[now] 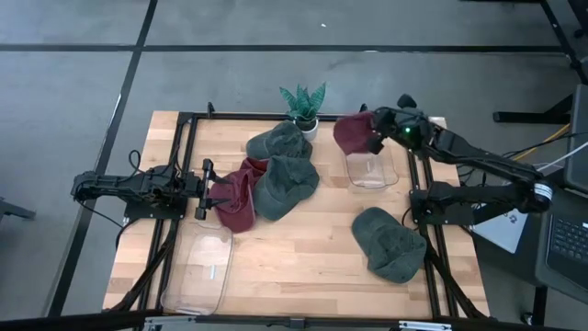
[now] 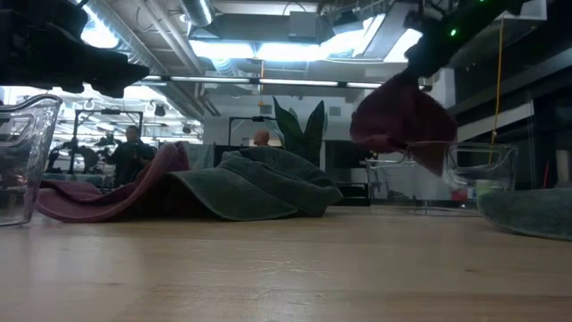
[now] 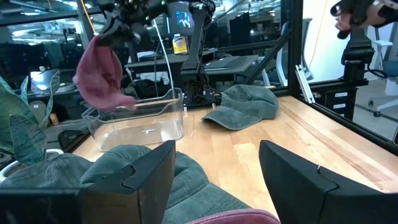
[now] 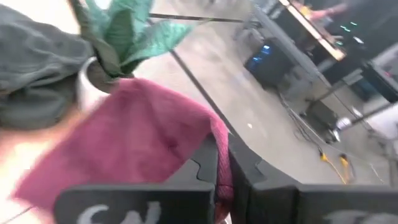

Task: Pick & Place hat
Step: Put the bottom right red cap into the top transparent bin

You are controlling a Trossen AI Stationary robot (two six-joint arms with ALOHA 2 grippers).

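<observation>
A maroon hat (image 1: pixel 354 133) hangs over the clear bin (image 1: pixel 372 170) at the table's far right, with my right gripper (image 1: pixel 377 131) shut on it. In the low view the hat (image 2: pixel 402 121) droops, its lowest part about level with the bin's rim (image 2: pixel 483 146). Mid-table, two green hats (image 1: pixel 287 184) (image 1: pixel 278 141) and another maroon hat (image 1: pixel 237 198) lie piled on one another. One more green hat (image 1: pixel 389 242) lies flat at the near right. My left gripper (image 1: pixel 204 188) waits open and level at the table's left, above the pile's maroon hat. My right gripper pinches the maroon hat's cloth at one edge (image 4: pixel 219 134) between its two fingers; one layer or several, I cannot tell. The fingers slant down from the table's right side. The hat hangs slack below them, clear of the table, above the bin.
A second clear bin (image 1: pixel 199 271) stands at the near left. A small potted plant (image 1: pixel 303 106) stands at the far edge, beside the far green hat. A black frame (image 1: pixel 188 119) borders the table. Bare wood lies at the near middle (image 1: pixel 294 267).
</observation>
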